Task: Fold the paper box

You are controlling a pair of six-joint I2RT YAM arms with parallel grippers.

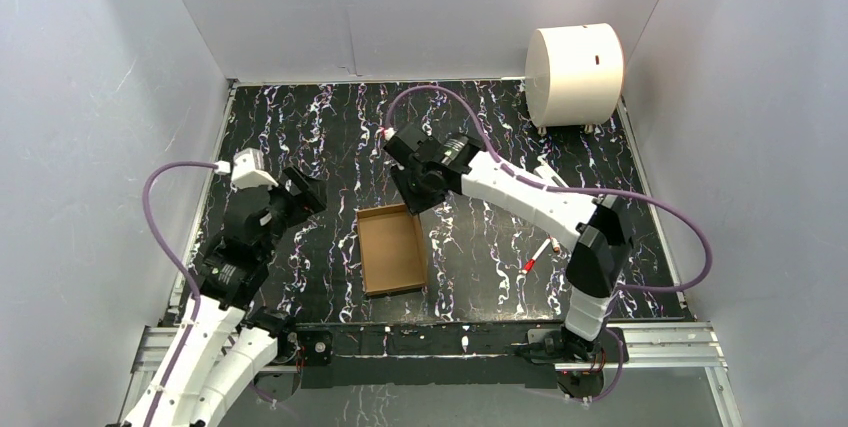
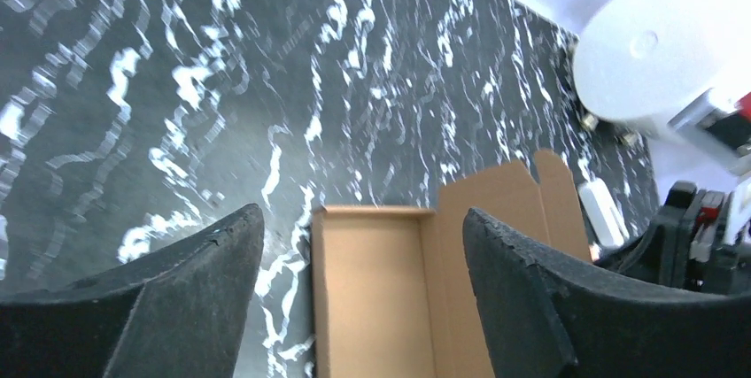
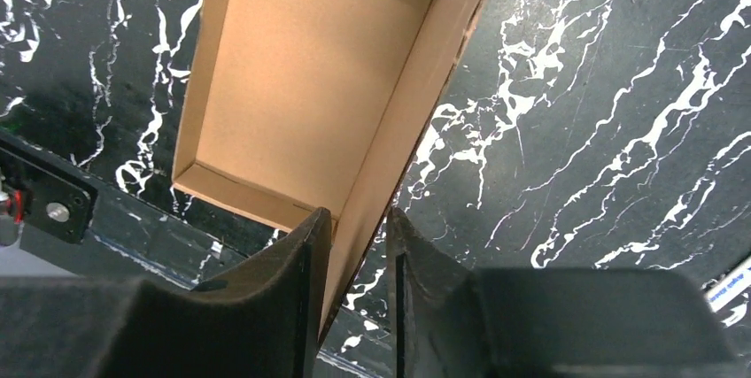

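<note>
The paper box (image 1: 392, 249) lies in the middle of the black marbled table as a brown open tray with low walls raised. The left wrist view shows its floor (image 2: 372, 289) with a tall notched flap standing on its right side. My right gripper (image 1: 415, 197) hangs over the box's far right corner. In the right wrist view (image 3: 357, 212) its jaws straddle the box's (image 3: 301, 86) right wall, narrowly apart, with a gap still showing beside the right finger. My left gripper (image 1: 303, 192) is left of the box and clear of it, jaws (image 2: 361, 212) wide open and empty.
A large white cylinder (image 1: 573, 74) stands at the back right corner and also shows in the left wrist view (image 2: 655, 50). A small red and white pen-like item (image 1: 537, 254) lies right of the box. A metal rail (image 1: 430, 339) runs along the near edge. White walls enclose the table.
</note>
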